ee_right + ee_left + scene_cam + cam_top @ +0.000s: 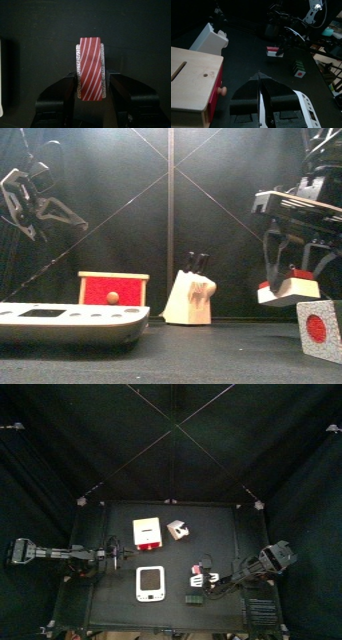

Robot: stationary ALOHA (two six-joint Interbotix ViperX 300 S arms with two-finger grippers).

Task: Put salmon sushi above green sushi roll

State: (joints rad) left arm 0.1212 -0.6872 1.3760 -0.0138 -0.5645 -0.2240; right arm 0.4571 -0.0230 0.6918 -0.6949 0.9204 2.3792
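Observation:
The salmon sushi [91,75], white with a red-striped top, sits clamped between the jaws of my right gripper [91,77]. In the front view the salmon sushi [291,291] hangs off the table under the right gripper [294,278], up and left of the green sushi roll [321,330], which shows a pale face with a red centre. From above, the green sushi roll [195,597] lies near the front edge, just in front of the right gripper [203,571]. My left gripper [259,79] is shut on nothing, held high at the left [40,208].
A white tray [150,582] with a grey centre lies front centre. A red-and-white box [147,532] and a white knife block [177,530] stand toward the back. The left wrist view shows the wooden box top [191,80] close by.

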